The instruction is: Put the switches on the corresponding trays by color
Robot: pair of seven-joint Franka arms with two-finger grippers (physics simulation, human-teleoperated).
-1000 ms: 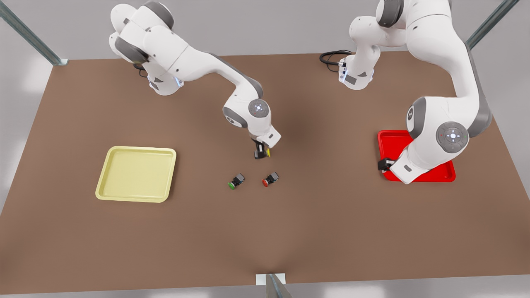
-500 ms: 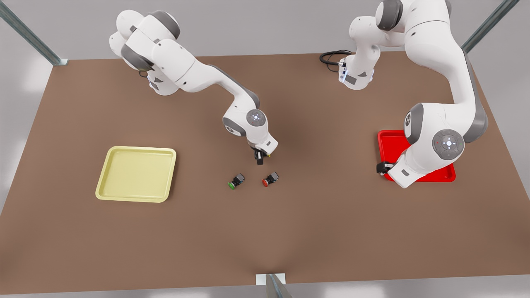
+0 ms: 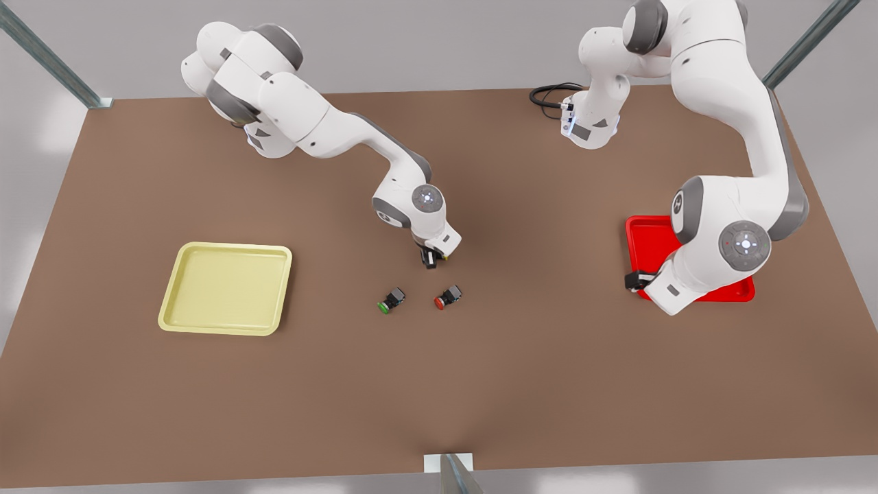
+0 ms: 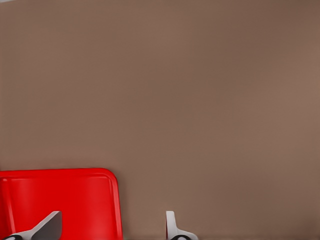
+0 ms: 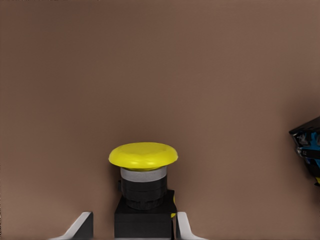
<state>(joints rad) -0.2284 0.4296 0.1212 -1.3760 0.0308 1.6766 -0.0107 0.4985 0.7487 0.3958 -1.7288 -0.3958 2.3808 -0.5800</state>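
The yellow switch [image 5: 143,155] lies on its side on the brown table with its cap pointing to the top of the right wrist view. My right gripper [image 5: 134,221] [image 3: 430,259] is open and low around its black body, one finger on each side, with a gap at one finger. The green switch [image 3: 391,301] and the red switch [image 3: 447,298] lie side by side just in front of it. The pale yellow tray [image 3: 226,288] lies at the front view's left, empty. My left gripper [image 4: 110,226] [image 3: 634,280] is open over a corner of the red tray [image 4: 60,195] [image 3: 648,240] at the front view's right.
A black cable [image 3: 549,92] lies coiled by the far arm base. The dark body of another switch [image 5: 307,145] shows at the edge of the right wrist view. Metal frame posts [image 3: 48,58] stand at the table's far corners.
My right gripper has come down around the yellow switch, which now sits between its fingers. My left arm has shifted slightly over the red tray's corner.
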